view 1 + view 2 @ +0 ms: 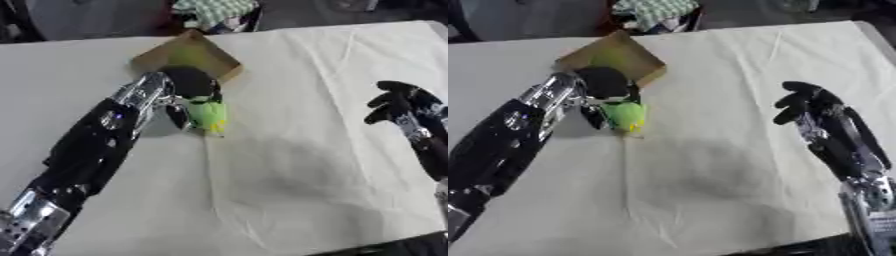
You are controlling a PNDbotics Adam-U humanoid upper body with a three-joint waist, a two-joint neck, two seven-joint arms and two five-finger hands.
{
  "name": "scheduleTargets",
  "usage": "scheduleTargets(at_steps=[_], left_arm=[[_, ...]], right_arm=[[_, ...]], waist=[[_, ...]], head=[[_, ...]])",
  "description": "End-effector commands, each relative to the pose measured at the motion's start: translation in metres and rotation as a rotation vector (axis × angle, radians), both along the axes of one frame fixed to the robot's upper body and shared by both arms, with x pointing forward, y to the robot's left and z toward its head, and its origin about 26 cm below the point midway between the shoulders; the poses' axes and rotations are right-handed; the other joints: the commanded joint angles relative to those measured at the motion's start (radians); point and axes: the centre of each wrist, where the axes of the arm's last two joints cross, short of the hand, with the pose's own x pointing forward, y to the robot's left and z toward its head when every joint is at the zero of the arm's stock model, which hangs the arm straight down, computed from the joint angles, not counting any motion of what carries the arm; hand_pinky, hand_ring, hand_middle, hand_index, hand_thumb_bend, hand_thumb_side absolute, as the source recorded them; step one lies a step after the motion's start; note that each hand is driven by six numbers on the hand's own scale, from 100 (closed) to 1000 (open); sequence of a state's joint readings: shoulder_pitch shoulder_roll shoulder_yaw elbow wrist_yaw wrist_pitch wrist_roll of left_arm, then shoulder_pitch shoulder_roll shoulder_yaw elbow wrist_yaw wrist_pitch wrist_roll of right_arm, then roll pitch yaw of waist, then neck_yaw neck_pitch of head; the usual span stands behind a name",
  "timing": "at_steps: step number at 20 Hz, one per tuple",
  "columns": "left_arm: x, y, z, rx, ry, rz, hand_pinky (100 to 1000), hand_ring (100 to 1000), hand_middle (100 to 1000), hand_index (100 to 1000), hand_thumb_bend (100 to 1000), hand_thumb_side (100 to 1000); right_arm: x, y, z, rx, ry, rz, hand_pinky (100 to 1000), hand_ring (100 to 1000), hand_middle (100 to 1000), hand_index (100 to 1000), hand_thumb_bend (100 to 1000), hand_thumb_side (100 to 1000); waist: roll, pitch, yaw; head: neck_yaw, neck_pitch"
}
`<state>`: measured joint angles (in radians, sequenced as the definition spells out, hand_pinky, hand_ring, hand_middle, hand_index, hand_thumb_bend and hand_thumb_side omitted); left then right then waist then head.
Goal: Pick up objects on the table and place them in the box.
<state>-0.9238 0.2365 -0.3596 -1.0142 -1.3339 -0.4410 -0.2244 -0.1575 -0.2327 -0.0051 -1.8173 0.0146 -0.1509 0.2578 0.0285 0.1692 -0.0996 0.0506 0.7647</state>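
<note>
Table: A big table point(332, 165) with a white cloth filled most of the view. Past its far edge the floor was dark, and a bundle of checked cloth point(213, 11) lay there.

Box: A small brown cardboard box point(186, 56) sat near the far left part of the table, turned so one corner pointed away. Something greenish showed inside it, but I could not tell what it was.

Toy: A soft green and yellow thing point(209, 115) was just in front of the box, near the cloth. It was not in the box yet.

Left hand: The left hand point(191, 90) was right by the near edge of the box. Its fingers were curled round the green thing from the side.

Right hand: The right hand point(805, 102) was far off to the right side, well apart from the box. Its fingers were bent over and it held nothing.

Done so far: Maybe one thing was already in the box, going by the green patch inside.

Left to do: The green thing needed to go over the box edge and be let go. No other loose things showed on the cloth, so this looked like the last one.
</note>
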Motion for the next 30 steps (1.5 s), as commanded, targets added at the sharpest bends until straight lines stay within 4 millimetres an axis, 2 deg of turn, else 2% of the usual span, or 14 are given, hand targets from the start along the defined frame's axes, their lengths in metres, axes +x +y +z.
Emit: scheduleTargets(at_steps=[1, 5, 7, 9, 14, 18, 19, 22, 24, 27, 30], left_arm=[[0.001, 0.011, 0.034, -0.119, -0.112, -0.001, 543, 460, 445, 573, 100, 100], [-0.001, 0.023, 0.067, -0.196, -0.178, 0.068, 559, 475, 463, 596, 100, 100], [0.005, 0.031, 0.072, -0.243, -0.180, 0.160, 563, 482, 472, 607, 100, 100], [0.012, 0.036, 0.071, -0.282, -0.182, 0.239, 577, 498, 488, 627, 100, 100], [0.030, 0.044, 0.060, -0.400, -0.267, 0.443, 640, 575, 576, 727, 100, 207], [0.039, 0.049, 0.048, -0.471, -0.359, 0.563, 656, 601, 605, 760, 127, 279], [0.040, 0.051, 0.046, -0.480, -0.377, 0.581, 689, 652, 668, 803, 168, 307], [0.042, 0.054, 0.041, -0.486, -0.408, 0.611, 723, 697, 716, 829, 233, 351], [0.042, 0.055, 0.038, -0.474, -0.405, 0.632, 757, 751, 776, 865, 281, 412], [0.043, 0.059, 0.031, -0.428, -0.362, 0.675, 816, 842, 886, 932, 298, 511], [0.043, 0.060, 0.029, -0.388, -0.303, 0.706, 856, 905, 960, 981, 326, 568]], right_arm=[[0.001, -0.001, 0.006, -0.004, -0.017, 0.004, 601, 552, 597, 823, 100, 638], [0.001, -0.001, 0.005, -0.005, -0.015, 0.004, 601, 552, 596, 822, 100, 638], [0.001, -0.001, 0.005, -0.005, -0.012, 0.006, 601, 551, 596, 821, 100, 638], [0.001, -0.001, 0.004, -0.005, -0.010, 0.010, 601, 551, 596, 821, 100, 639], [0.001, 0.003, 0.005, -0.007, -0.009, 0.030, 601, 551, 596, 821, 100, 640], [0.002, 0.005, 0.006, -0.009, -0.012, 0.046, 601, 550, 595, 820, 100, 640], [0.002, 0.005, 0.006, -0.009, -0.012, 0.046, 600, 550, 594, 820, 100, 643], [0.002, 0.005, 0.006, -0.011, -0.011, 0.044, 601, 550, 594, 819, 100, 640], [0.002, 0.005, 0.007, -0.012, -0.013, 0.046, 601, 550, 594, 816, 100, 640], [0.002, 0.005, 0.007, -0.013, -0.012, 0.046, 600, 550, 592, 811, 100, 640], [0.002, 0.005, 0.006, -0.015, -0.011, 0.046, 600, 549, 591, 808, 100, 639]], waist=[[-0.004, -0.017, 0.002], [-0.003, -0.019, 0.005], [-0.002, -0.021, 0.004], [-0.002, -0.021, 0.002], [-0.002, -0.016, -0.020], [0.001, -0.008, -0.045], [0.002, -0.006, -0.050], [0.005, -0.004, -0.056], [0.007, -0.003, -0.056], [0.008, -0.004, -0.055], [0.008, -0.005, -0.054]], head=[[-0.003, -0.002], [-0.004, -0.001], [-0.004, -0.002], [-0.003, -0.003], [0.002, -0.005], [0.012, -0.012], [0.012, -0.013], [0.013, -0.014], [0.012, -0.015], [0.011, -0.016], [0.011, -0.016]])
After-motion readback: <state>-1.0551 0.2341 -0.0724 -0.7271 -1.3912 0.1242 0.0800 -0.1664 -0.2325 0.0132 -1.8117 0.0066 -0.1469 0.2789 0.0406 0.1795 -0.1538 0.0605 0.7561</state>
